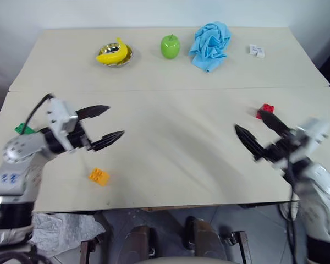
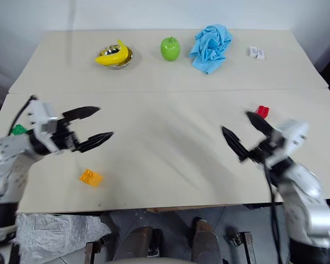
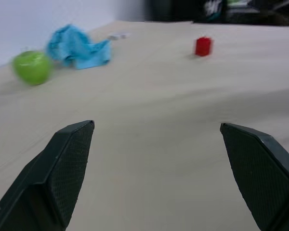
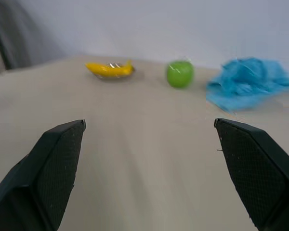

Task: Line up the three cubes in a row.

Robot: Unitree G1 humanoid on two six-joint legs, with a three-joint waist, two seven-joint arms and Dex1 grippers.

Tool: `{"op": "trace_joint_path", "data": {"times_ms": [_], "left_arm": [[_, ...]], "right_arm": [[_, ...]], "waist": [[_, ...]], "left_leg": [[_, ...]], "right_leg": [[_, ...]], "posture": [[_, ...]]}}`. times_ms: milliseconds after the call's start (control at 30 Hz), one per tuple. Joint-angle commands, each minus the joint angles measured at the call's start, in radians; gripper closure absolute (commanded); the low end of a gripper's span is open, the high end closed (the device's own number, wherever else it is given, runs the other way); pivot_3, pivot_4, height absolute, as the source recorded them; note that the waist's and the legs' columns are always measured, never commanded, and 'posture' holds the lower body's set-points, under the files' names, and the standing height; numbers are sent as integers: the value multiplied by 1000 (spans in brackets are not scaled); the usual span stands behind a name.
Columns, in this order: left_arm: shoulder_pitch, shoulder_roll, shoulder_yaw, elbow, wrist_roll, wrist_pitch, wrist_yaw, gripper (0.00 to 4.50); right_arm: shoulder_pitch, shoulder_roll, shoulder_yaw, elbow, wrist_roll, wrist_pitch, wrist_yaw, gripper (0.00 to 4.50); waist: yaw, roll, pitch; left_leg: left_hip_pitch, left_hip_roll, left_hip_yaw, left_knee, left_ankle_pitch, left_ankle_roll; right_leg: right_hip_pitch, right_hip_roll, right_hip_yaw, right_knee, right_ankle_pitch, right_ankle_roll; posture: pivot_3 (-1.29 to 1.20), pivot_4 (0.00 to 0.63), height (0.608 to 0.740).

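The red cube (image 1: 266,110) sits on the right side of the table, just behind the upper finger of my right gripper (image 1: 248,121). That gripper hovers open and holds nothing. Near the front left lies the orange-yellow cube (image 1: 99,176), below and in front of my left gripper (image 1: 115,121), which is also open and holds nothing. At the far left edge the green cube (image 1: 23,129) is partly hidden behind my left arm. In the left wrist view, the red cube (image 3: 203,46) stands far beyond the spread fingers (image 3: 72,159).
Along the back of the table are a banana in a metal bowl (image 1: 114,53), a green apple (image 1: 170,46), a crumpled blue cloth (image 1: 210,44) and two tiny white blocks (image 1: 257,50). A seam (image 1: 170,90) runs across the tabletop.
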Motion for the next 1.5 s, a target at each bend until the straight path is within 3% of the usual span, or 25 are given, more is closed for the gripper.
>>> {"op": "trace_joint_path", "data": {"times_ms": [33, 167, 300, 500, 633, 767, 967, 1300, 1400, 1500], "left_arm": [[-83, -32, -45, 142, 73, -91, -67, 49], [-138, -70, -62, 236, 86, -123, -130, 49], [-154, -95, -83, 224, 79, -101, -178, 49], [-154, -109, -91, 184, 91, -90, -182, 49], [-134, -103, -79, 126, 78, -53, -166, 49], [-82, -82, -60, 50, 66, -5, -150, 49], [-71, -89, -9, 11, 43, 41, -91, 49], [-79, -90, -6, 1, 56, 42, -77, 49], [-85, -87, -5, 6, 58, 39, -78, 0], [-91, -84, 0, 12, 61, 33, -77, 0]], "right_arm": [[179, 10, -157, -36, -12, -78, 55, 0], [276, 22, -220, 30, -29, -119, 60, 0], [173, 19, -187, 74, -55, -89, -32, 0], [-211, -8, -40, 144, -66, 212, -316, 0], [-444, -13, 61, 253, -132, 352, -429, 0], [-630, -2, 129, 477, -226, 348, -483, 0], [-789, 11, 171, 720, -320, 304, -513, 0], [-858, 81, 149, 912, -366, 180, -540, 0], [-858, 86, 156, 930, -370, 135, -520, 623], [-840, 92, 173, 912, -368, 111, -483, 1596]], "waist": [[-1, 0, 0], [-15, -3, 2], [-31, -6, 3], [-28, -5, 2], [-24, -5, 2], [-19, -5, 2], [-18, -5, 2], [-32, -5, 2], [-32, -5, 2], [-33, -5, 2]], "left_leg": [[0, 1, 3, 0, 0, 0], [6, 3, 10, -1, 0, -2], [15, 7, 11, -1, 0, -4], [17, 15, 16, 2, 1, -5], [12, 15, 16, 3, 1, -4], [10, 14, 15, 2, 0, -3], [-2, 14, 15, 3, 0, -2], [-3, 14, 16, 3, 1, -2], [-3, 14, 16, 3, 1, -3], [-3, 14, 16, 3, 1, -3]], "right_leg": [[0, 1, 0, -1, 0, 0], [3, 3, 6, -1, -1, 2], [6, 5, 17, 1, -1, 4], [1, 6, 24, 7, -1, 3], [-4, 5, 24, 10, -1, 1], [-6, 5, 22, 9, -1, 0], [-14, 5, 19, 8, -1, 1], [-14, 6, 16, 8, -1, 0], [-14, 6, 16, 8, -1, 0], [-14, 6, 16, 8, -1, 0]], "posture": [[0, 150, 740], [0, 150, 740], [0, 150, 740], [0, 150, 740], [0, 150, 740], [0, 150, 740], [0, 150, 740], [0, 150, 740], [0, 150, 740], [0, 150, 740]]}}
